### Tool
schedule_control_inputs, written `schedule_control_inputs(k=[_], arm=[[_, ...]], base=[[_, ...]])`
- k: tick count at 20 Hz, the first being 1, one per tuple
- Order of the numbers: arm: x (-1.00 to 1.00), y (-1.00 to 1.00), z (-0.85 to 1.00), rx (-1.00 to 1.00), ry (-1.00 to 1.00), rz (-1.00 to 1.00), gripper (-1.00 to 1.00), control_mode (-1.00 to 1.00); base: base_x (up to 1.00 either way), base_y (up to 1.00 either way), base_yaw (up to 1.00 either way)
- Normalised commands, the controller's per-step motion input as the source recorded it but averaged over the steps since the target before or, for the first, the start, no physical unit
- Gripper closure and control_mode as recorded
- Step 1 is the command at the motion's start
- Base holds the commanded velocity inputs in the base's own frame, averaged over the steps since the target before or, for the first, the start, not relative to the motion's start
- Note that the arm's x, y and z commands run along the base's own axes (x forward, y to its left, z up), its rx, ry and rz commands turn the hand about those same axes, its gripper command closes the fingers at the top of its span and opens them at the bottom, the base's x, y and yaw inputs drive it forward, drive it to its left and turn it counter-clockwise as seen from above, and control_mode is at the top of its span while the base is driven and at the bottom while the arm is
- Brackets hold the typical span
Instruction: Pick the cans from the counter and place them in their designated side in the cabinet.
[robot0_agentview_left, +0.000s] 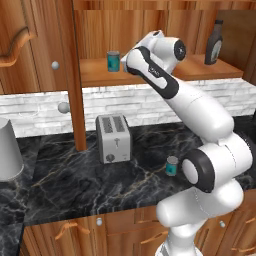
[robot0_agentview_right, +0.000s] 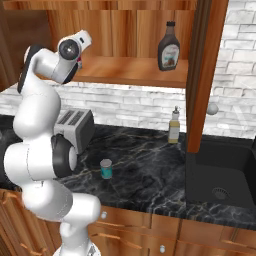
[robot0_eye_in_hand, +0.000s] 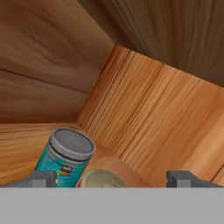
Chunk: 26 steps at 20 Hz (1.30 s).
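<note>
Black marble table (robot0_agentview_left: 75, 175) carried a toaster (robot0_agentview_left: 113, 138) and, at its four o'clock, one teal can (robot0_agentview_left: 172, 165). Up on the cabinet shelf (robot0_agentview_left: 95, 75) stood another teal can (robot0_eye_in_hand: 65, 156), with the end effector (robot0_eye_in_hand: 111, 179) beside it, gripping a can.

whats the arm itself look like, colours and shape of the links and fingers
The arm is glossy white, built of thick rounded tube links with dark grey to black bands and round caps at the joints. The gripper has two small dark grey finger tips with blocky, squared ends. No cables can be made out, only a small marking on the dark band near the wrist.
</note>
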Motion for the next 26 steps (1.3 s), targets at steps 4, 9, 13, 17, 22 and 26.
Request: schedule_control_inputs(k=[4,9,13,17,22,26], arm=[[-0.62,-0.15,0.11,0.00,0.00,0.00,-1.00,-1.00],[-0.67,-0.16,0.11,-0.02,0.00,0.00,-1.00,-1.00],[-0.64,-0.14,0.08,-0.03,0.03,0.00,-1.00,-1.00],[-0.60,-0.12,0.05,-0.04,0.12,0.00,-1.00,-1.00],[-0.61,-0.09,0.01,-0.06,0.15,0.00,-1.00,-1.00],[-0.62,-0.12,0.00,-0.08,0.17,0.00,-1.00,-1.00]], base=[[0.00,0.00,0.00],[0.00,0.00,0.00],[0.00,0.00,0.00],[0.00,0.00,0.00],[0.00,0.00,0.00],[0.00,0.00,0.00]])
